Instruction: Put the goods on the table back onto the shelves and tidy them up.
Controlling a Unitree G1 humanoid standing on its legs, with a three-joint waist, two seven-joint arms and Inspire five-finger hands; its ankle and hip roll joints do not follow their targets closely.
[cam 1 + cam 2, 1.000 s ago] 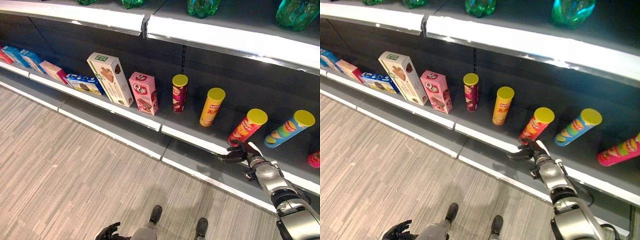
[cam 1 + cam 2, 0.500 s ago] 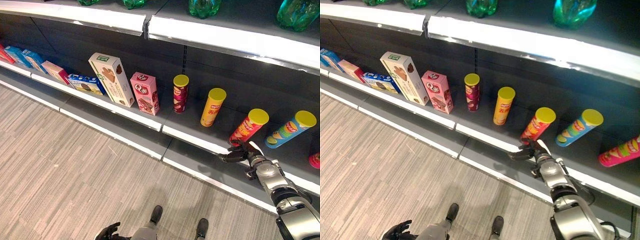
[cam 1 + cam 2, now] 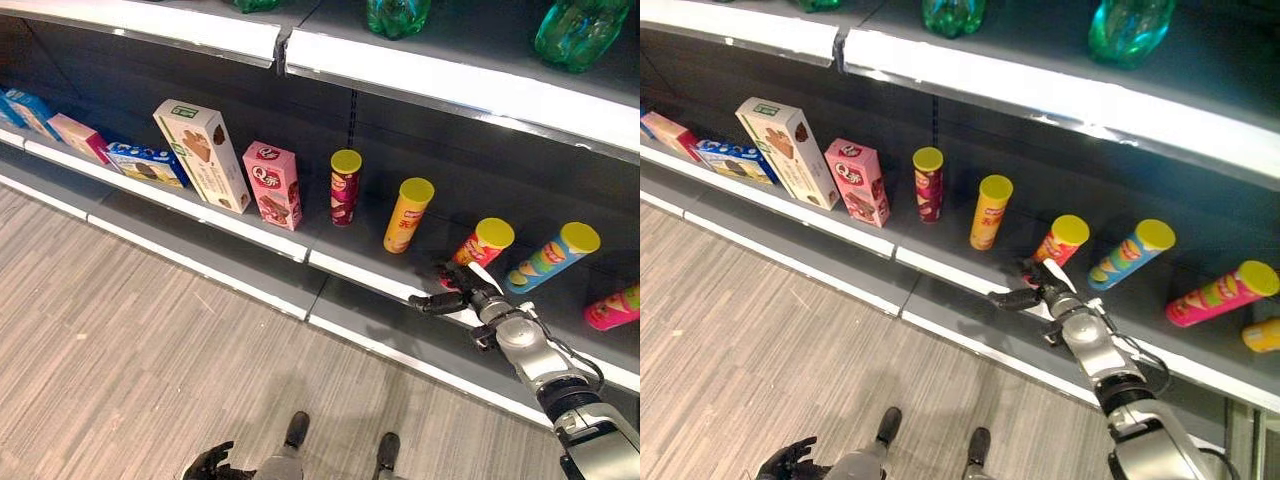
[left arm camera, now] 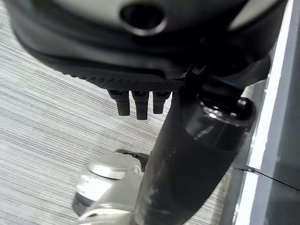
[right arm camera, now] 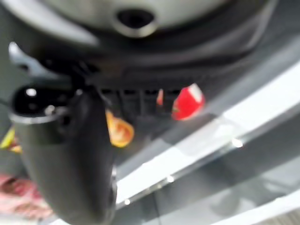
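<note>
**Right hand at red can on shelf lip; left hand low by floor**

Nearest: left hand [image 3: 208, 462] low over the grey plank floor [image 3: 120, 330], fingers loosely curled, holding nothing. Floor in front of the shelf is open room.

Right hand [image 3: 468, 297] reaches to the front edge of the lower shelf [image 3: 360, 272], black thumb stretched sideways along the lip. It sits at the base of the red can [image 3: 478, 250] — actual contact can't be told; the right wrist view shows red past the fingers, no closed grip visible.

On the shelf, robot's left to right: blue boxes [image 3: 22, 108], pink flat box [image 3: 78, 136], blue biscuit box [image 3: 148, 163], tall cream box [image 3: 204, 154], pink box [image 3: 272, 185], maroon can [image 3: 344, 187] upright, yellow can [image 3: 407, 214] leaning, red can, blue-green can [image 3: 550, 258] leaning, pink can [image 3: 1220, 293] lying tilted, yellow item [image 3: 1262, 335] at the far right edge. Cans stand apart — gaps between each.

Farthest: upper shelf [image 3: 450, 80] with white front strip, green bottles [image 3: 578, 30] on it.
</note>
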